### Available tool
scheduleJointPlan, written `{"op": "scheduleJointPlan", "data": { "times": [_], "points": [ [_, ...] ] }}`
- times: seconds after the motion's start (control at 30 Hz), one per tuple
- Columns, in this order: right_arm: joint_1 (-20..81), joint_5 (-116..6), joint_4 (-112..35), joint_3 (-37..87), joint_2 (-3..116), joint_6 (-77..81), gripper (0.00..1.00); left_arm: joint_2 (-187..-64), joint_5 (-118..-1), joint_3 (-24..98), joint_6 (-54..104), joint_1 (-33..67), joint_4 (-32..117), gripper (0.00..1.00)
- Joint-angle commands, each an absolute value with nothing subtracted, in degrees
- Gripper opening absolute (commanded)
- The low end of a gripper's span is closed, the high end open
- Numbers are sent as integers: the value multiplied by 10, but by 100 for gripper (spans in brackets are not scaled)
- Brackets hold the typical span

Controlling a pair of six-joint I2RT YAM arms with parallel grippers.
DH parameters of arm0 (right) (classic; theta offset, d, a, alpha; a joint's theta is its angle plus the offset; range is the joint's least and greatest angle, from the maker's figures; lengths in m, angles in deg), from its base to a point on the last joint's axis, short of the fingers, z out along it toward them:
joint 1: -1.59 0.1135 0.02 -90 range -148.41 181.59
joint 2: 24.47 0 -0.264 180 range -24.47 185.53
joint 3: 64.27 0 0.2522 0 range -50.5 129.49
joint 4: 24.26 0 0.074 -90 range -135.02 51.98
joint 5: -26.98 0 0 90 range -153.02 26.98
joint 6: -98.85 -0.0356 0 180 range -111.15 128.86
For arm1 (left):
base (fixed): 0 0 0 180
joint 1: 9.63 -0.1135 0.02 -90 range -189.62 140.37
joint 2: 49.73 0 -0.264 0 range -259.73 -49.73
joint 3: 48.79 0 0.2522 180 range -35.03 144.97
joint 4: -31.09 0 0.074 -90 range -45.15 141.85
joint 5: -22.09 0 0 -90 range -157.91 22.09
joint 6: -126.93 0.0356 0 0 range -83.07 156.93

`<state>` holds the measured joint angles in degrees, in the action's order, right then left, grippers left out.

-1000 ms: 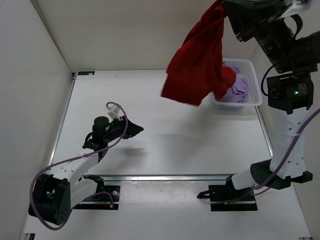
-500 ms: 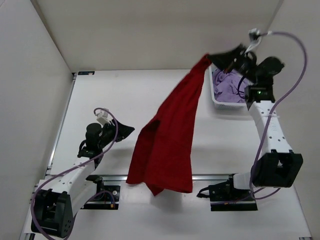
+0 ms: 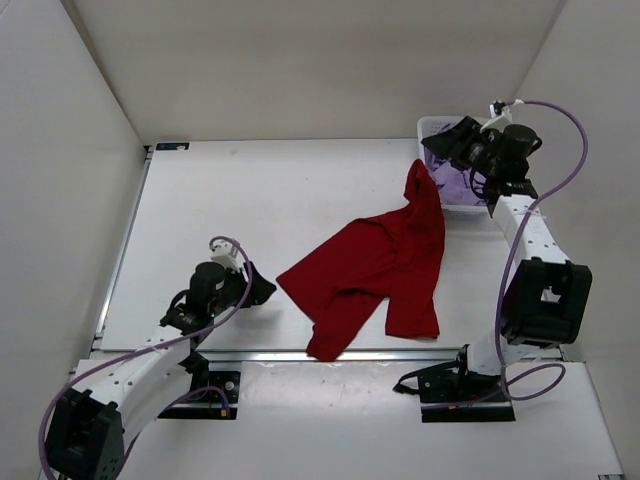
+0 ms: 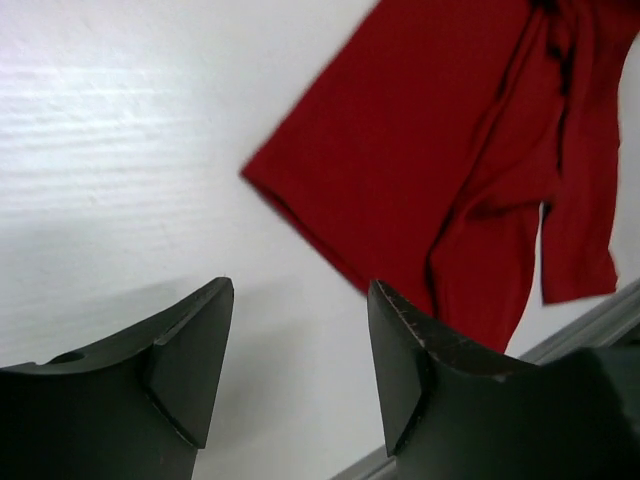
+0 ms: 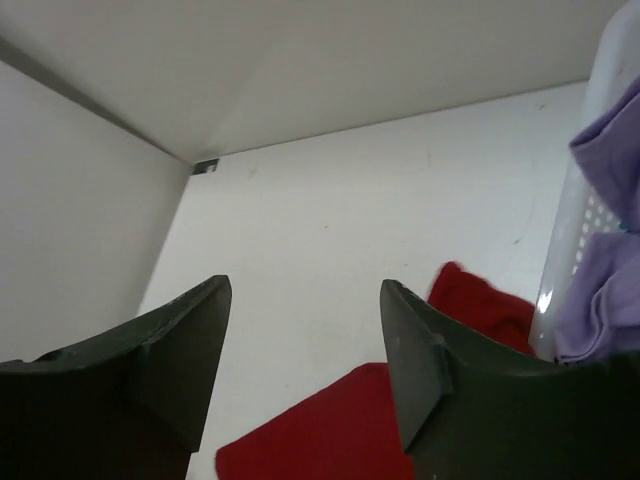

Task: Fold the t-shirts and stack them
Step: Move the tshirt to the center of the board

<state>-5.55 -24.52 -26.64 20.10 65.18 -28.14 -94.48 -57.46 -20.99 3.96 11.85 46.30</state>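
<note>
Plain white surface [image 3: 250, 200] boxed in by white walls, nothing fancy. The white mesh basket [image 3: 432, 126] sat in the far right corner, so I'll place everything off that. The red t-shirt [image 3: 380, 265] lay dumped on the surface just left of the basket. One bunched end was right up against the basket's left wall (touching or just shy, I couldn't tell), and the rest sprawled away from the basket toward the arm bases. It was creased and partly doubled over itself, nowhere near flat. The lavender t-shirt [image 5: 610, 270] was heaped inside the basket, and I couldn't make out a teal one for sure. The right end effector [image 5: 305, 300] hovered at the basket's left rim, above that bunched end, jaws wide apart with nothing between them. The left end effector [image 4: 300, 300] was well away from the basket, low over the surface, jaws also apart and empty, pointed at the shirt corner farthest from the basket. My read: this was the lay-out step for the first shirt, with nothing folded or stacked, so very early days. Next up probably called for both end effectors to come down on opposite edges or corners of the red one and pull it flat before any fold. The left looked best placed to pinch that far corner first, and the right would need to drop onto the bunched end by the basket.
</note>
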Motion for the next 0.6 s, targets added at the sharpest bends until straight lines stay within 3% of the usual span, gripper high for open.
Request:
{"op": "scheduleJointPlan", "data": {
  "times": [0.0, 0.13, 0.27, 0.37, 0.43, 0.47, 0.5, 0.53, 0.57],
  "points": [
    [-17, -374, -378, 254, 604, -188, 60, -958, -623, -221, 65, 159, 510, 68],
    [71, -520, -475, 196, 520, -125, 52, -1032, -602, -223, 49, 158, 455, 72],
    [175, -577, -515, 77, 461, -117, 16, -1134, -610, -174, 40, 201, 391, 71],
    [263, -661, -568, 14, 440, -95, 3, -1218, -608, -140, 33, 217, 364, 66],
    [293, -685, -593, -22, 429, -94, 5, -1263, -590, -125, 21, 225, 342, 64],
    [300, -685, -605, -44, 428, -101, 11, -1286, -586, -121, 16, 226, 323, 64],
    [297, -681, -603, -58, 416, -106, 23, -1298, -583, -118, 8, 225, 303, 61],
    [293, -674, -600, -86, 411, -106, 30, -1316, -572, -115, -4, 226, 293, 57],
    [287, -670, -594, -113, 399, -111, 40, -1332, -573, -110, -3, 221, 276, 41]
  ]
}}
